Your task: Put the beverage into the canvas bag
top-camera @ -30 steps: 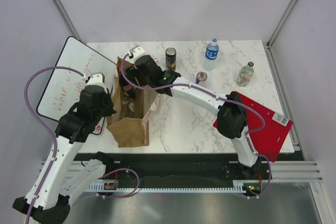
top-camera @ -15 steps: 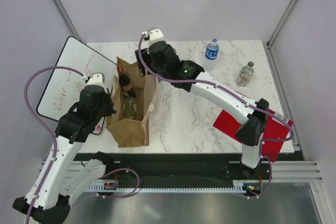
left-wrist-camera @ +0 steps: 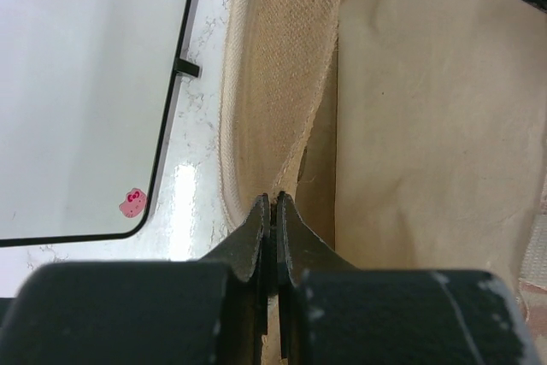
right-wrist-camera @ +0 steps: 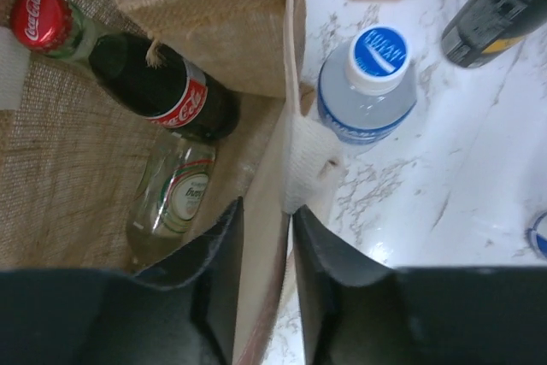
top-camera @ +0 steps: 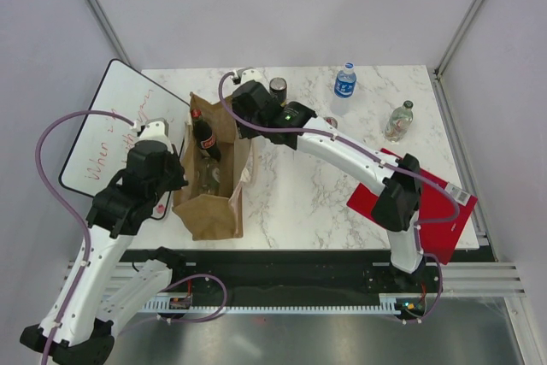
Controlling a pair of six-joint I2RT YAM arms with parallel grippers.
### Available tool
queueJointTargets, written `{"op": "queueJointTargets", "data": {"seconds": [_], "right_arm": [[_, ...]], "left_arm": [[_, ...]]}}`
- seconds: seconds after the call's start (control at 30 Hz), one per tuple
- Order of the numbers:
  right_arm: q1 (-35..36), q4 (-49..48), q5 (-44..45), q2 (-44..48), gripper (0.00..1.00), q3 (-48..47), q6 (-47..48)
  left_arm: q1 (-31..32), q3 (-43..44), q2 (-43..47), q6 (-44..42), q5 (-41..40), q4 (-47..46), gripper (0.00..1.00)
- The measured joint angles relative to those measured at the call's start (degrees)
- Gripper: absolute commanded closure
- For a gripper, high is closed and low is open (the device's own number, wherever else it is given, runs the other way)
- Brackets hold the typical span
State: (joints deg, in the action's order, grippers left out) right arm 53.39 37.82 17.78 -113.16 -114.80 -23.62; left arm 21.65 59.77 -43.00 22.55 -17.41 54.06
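The tan canvas bag (top-camera: 209,215) (left-wrist-camera: 282,66) (right-wrist-camera: 231,23) stands upright at the table's front left. Inside it a dark cola bottle (top-camera: 203,136) (right-wrist-camera: 162,87) with a red cap leans over a clear bottle (top-camera: 210,177) (right-wrist-camera: 171,203). My left gripper (top-camera: 179,179) (left-wrist-camera: 273,198) is shut on the bag's left rim. My right gripper (top-camera: 246,128) (right-wrist-camera: 267,208) sits at the bag's far right corner. Its jaws stand narrow, astride the right wall beside the white handle strap (right-wrist-camera: 308,160). The wall does not fill the gap between them.
A whiteboard (top-camera: 111,126) (left-wrist-camera: 85,83) lies left of the bag. A black can (top-camera: 278,86) (right-wrist-camera: 496,6), a blue-capped water bottle (top-camera: 344,81) (right-wrist-camera: 367,83), a blue-topped can (top-camera: 330,122) and a clear bottle (top-camera: 398,120) stand behind and to the right. A red board (top-camera: 427,203) overhangs the front right edge.
My right gripper rose out of the bag and left the cola bottle inside. It then came down on the bag's right wall and its jaws narrowed. The left arm has not moved.
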Motion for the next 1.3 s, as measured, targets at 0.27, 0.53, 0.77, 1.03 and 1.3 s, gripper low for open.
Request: {"op": "queueJointTargets", "data": {"seconds": [0.27,0.53,0.77,1.03,1.3], "right_arm": [[0.13,-1.18,-4.63,-2.21,1.00,-2.60,-0.57],[1.36,-3.61,-7.13,-2.21,1.00,-3.78,0.85],[1.29,-6.25,-5.38,-2.16,0.70,-1.14,1.60],[1.05,-8.17,-4.04,-0.26,0.35,0.22,2.29],[0.37,-8.70,-2.95,11.72,0.03,6.34,3.23]], "left_arm": [[-0.02,1.38,-0.33,-0.02,1.03,0.13,0.98],[-0.02,1.49,-1.38,-0.02,0.98,0.11,0.98],[-0.02,1.53,-1.51,-0.02,1.05,0.15,0.95],[-0.02,3.15,-1.79,0.00,1.33,0.98,0.45],[-0.02,5.35,-1.79,-0.20,1.20,2.91,0.15]]}}
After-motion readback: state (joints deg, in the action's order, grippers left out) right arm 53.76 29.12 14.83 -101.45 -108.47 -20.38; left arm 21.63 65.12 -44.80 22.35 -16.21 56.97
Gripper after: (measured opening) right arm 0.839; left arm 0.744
